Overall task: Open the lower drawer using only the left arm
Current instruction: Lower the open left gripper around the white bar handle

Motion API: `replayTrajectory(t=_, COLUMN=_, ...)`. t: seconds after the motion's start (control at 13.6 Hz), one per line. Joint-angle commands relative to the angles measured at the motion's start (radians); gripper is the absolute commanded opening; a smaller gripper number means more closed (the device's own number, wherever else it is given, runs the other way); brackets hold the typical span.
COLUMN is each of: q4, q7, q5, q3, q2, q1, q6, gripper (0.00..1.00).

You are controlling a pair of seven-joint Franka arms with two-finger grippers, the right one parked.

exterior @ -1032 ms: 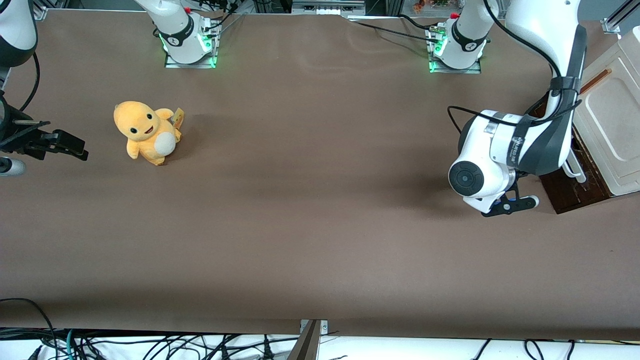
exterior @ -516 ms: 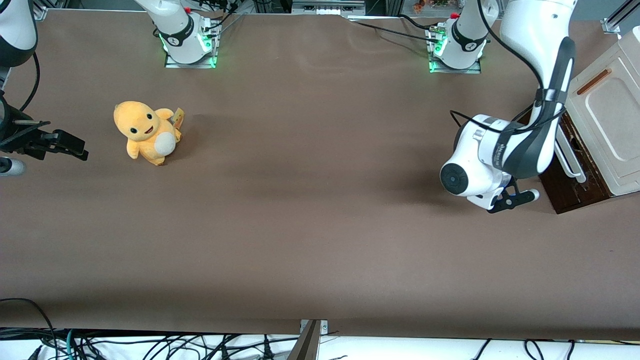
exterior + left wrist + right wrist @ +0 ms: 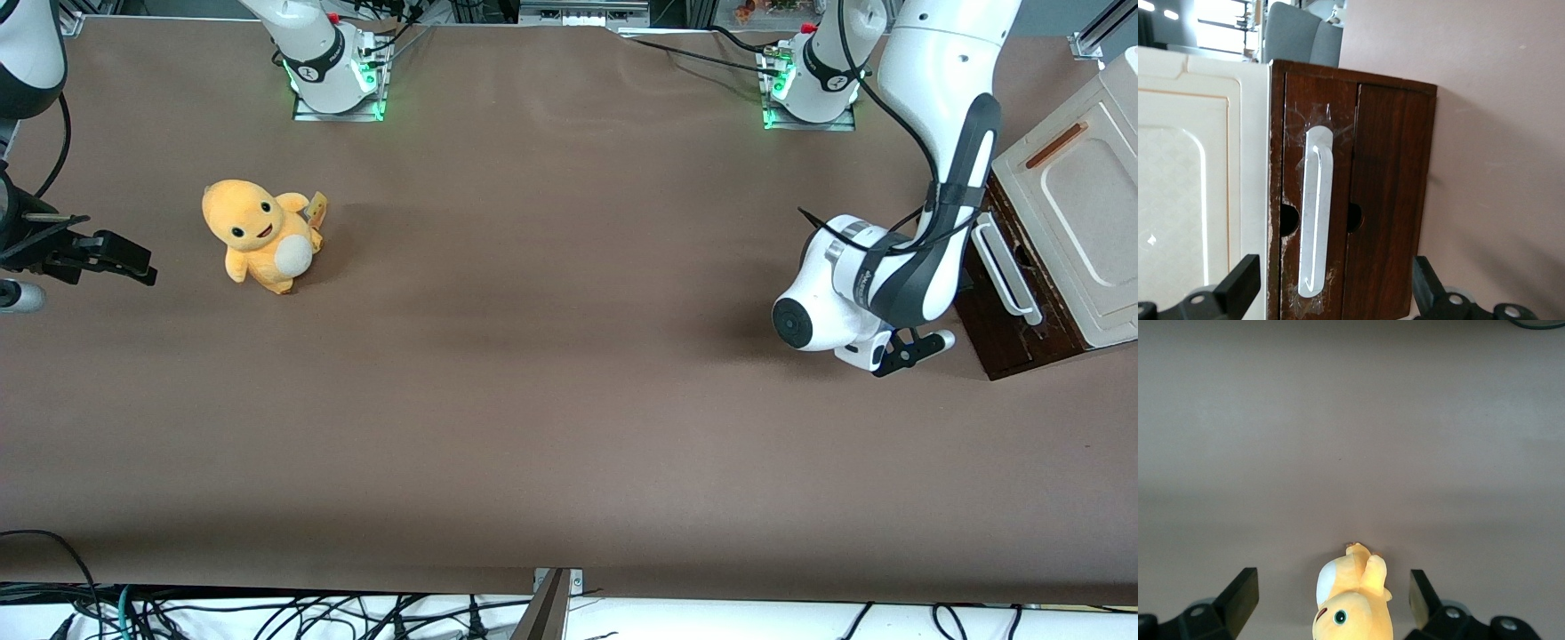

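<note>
Stiff wooden lower drawer [image 3: 1391,200], probably light, sliding on rails; best taken by a handle, though the white bar handle [image 3: 1315,213] seems to sit on the panel beside it. Stands at the working arm's end of the table [image 3: 533,400]. Gripper [image 3: 1331,293] spread wide, just in front of the handle. Compared with one second ago, left arm [image 3: 889,276] drawn away from the cabinet, handle now uncovered

We see the gripper [image 3: 1331,293] spread wide, facing the drawer [image 3: 1351,193], whose white handle [image 3: 1315,213] lies ahead of the jaws.
</note>
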Motion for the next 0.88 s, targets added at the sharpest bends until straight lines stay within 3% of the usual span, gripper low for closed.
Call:
replayTrajectory(t=0.0, q4=-0.053, q7=-0.052, q5=0.072, q3=-0.003, q2=0.011, q1=0.006, q6=-0.011, gripper=1.00)
replayTrajectory(t=0.81, q4=-0.094, q7=-0.089, q5=0.153, q3=0.002, q2=0.063, q1=0.042, q6=-0.088, gripper=1.00)
